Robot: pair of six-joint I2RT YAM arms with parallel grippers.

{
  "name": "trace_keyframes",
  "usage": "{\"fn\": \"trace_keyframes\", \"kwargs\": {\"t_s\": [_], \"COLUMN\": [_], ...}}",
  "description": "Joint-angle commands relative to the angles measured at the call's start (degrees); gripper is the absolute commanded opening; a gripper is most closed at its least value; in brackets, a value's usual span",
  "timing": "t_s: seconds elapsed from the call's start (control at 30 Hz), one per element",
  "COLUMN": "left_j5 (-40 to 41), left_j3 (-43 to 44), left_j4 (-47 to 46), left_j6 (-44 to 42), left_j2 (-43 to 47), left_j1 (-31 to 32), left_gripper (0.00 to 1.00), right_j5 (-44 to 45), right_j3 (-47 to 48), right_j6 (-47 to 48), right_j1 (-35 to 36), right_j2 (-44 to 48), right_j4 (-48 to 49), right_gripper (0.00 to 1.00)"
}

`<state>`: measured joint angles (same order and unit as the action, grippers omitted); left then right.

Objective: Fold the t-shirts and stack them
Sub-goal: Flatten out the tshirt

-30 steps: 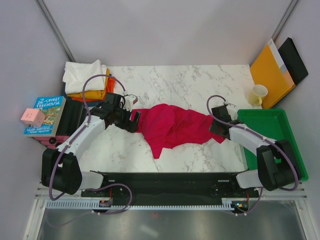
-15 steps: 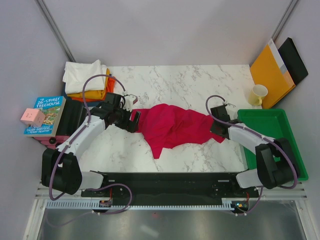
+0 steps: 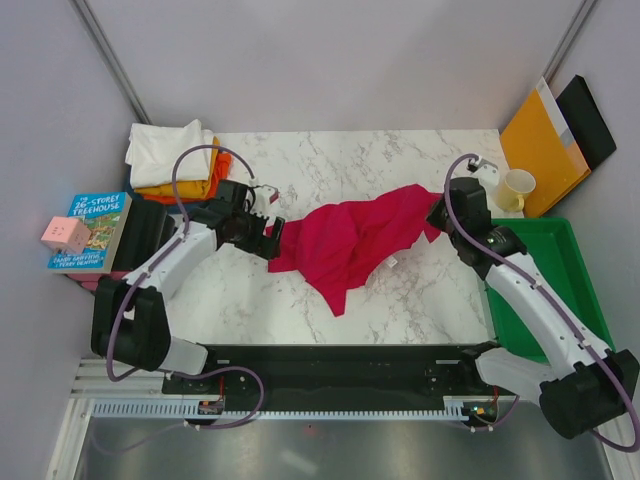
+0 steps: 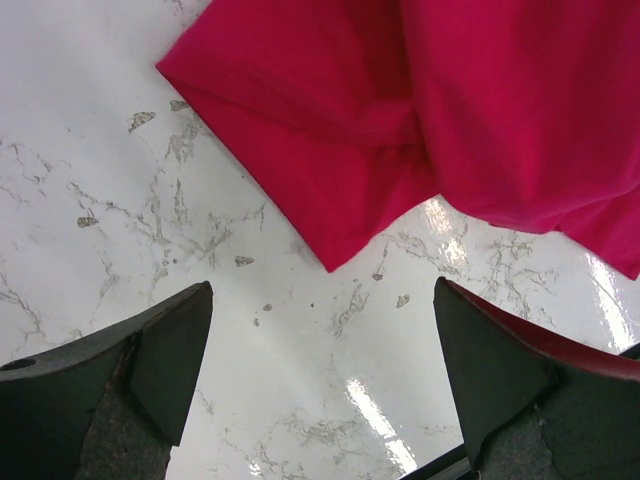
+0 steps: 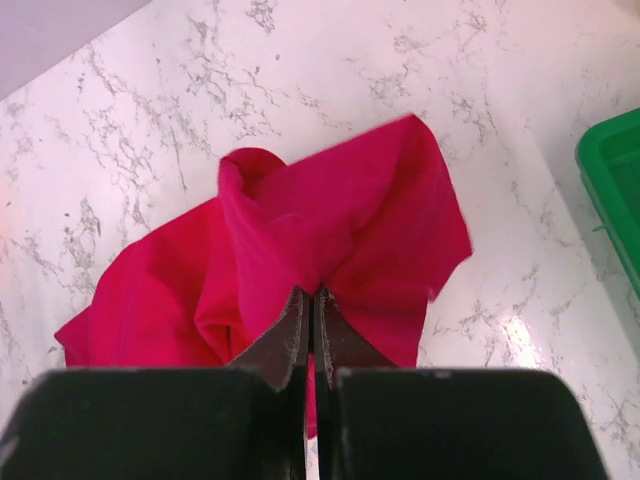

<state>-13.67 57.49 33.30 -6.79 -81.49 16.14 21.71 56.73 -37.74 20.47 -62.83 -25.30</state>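
From above, the red t-shirt (image 3: pixel 350 240) lies crumpled across the middle of the marble worktop (image 3: pixel 350 160), spreading from a narrow left end to a raised right corner, with one point of cloth trailing toward the near edge. The left end effector (image 3: pixel 268 238) sits at the shirt's left end, and the right end effector (image 3: pixel 440 212) is at the shirt's right corner, where the fabric bunches up toward it. At the far left corner a folded white t-shirt (image 3: pixel 165 148) rests on top of orange t-shirts (image 3: pixel 190 187); a book (image 3: pixel 90 230) lies just off the worktop's left side. A green tray (image 3: pixel 565 260) sits to the right under the right arm, with a cup (image 3: pixel 517 187) and an envelope (image 3: pixel 540 140) beyond it. In the left wrist view, that end effector's two dark fingers (image 4: pixel 150 360) stand wide apart with only bare marble between them; a folded corner of the red cloth lies just ahead of the fingertips, not touching them. In the right wrist view, the fingers (image 5: pixel 280 345) are pressed together, clamped on a pinch of the red t-shirt, which fans out in folds from the grip over the worktop, the tray's corner showing at the right edge.
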Motion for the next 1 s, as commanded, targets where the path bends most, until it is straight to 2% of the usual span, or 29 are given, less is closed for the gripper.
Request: {"fn": "trace_keyframes", "kwargs": {"t_s": [0.0, 0.23, 0.6, 0.9, 0.97], "left_j5": [-0.8, -2.1, -1.7, -0.2, -0.4], "left_j3": [2.0, 2.4, 5.9, 6.1, 5.8], "left_j4": [-2.6, -3.8, -5.6, -2.6, -2.1], "left_j6": [2.7, 3.1, 4.1, 3.3, 2.9], "left_j2": [-1.6, -5.2, -16.1, -20.7, -20.9], "left_j1": [0.1, 0.2, 2.8, 2.9, 2.8], "left_gripper": [0.98, 0.98, 0.96, 0.77, 0.63], "right_j5": [2.6, 2.2, 2.0, 3.0, 3.1], "right_j3": [-1.2, -6.7, -5.9, -5.0, -4.9], "right_j6": [1.1, 0.0, 1.7, 3.6, 3.7], "right_j1": [0.1, 0.0, 0.0, 0.1, 0.0], "right_j2": [-0.7, 1.0, 0.1, -0.6, -0.7], "right_j4": [-5.6, -5.3, -6.1, -6.9, -6.8], "right_gripper": [0.00, 0.00, 0.00, 0.00, 0.00]}}
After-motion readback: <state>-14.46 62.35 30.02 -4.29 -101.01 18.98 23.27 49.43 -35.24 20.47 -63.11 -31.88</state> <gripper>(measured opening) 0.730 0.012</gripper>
